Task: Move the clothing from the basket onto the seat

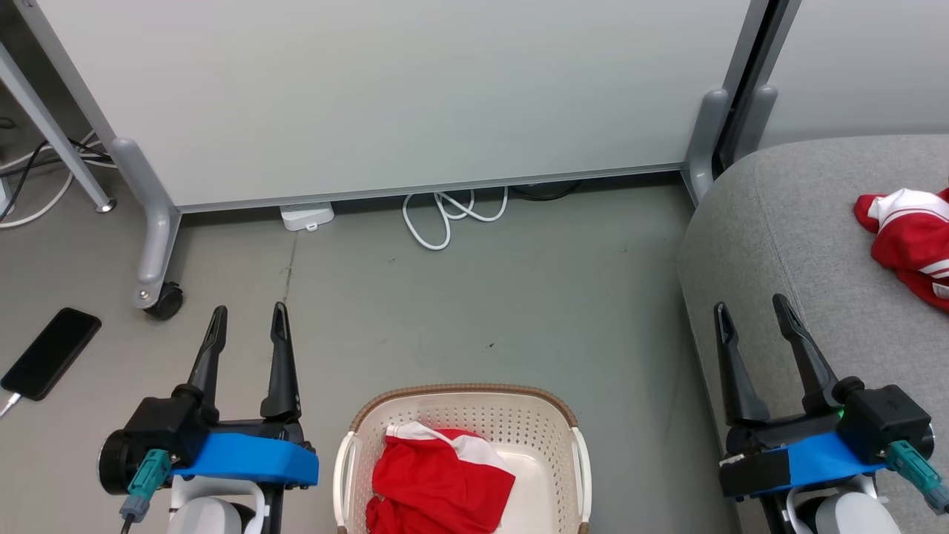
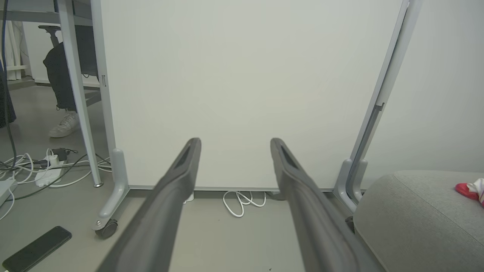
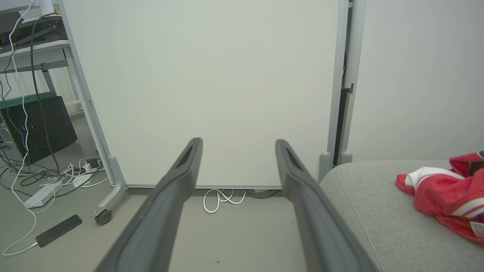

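Observation:
A red garment with a white panel (image 1: 437,478) lies crumpled in the cream basket (image 1: 463,397) at the bottom middle of the head view. A second red and white garment (image 1: 908,241) rests on the grey seat (image 1: 786,215) at the right; it appears again in the right wrist view (image 3: 446,192) and at the edge of the left wrist view (image 2: 470,190). My left gripper (image 1: 248,311) hangs open over the floor, left of the basket. My right gripper (image 1: 750,305) is open near the seat's (image 3: 378,211) left edge. Both hold nothing.
A wheeled white partition (image 1: 385,96) stands across the back, its caster (image 1: 163,300) near my left gripper. A black phone (image 1: 50,352) on a cable lies on the floor at left. A white cable loop (image 1: 452,215) and cords lie under the partition. A person's leg and shoe (image 2: 64,124) show behind.

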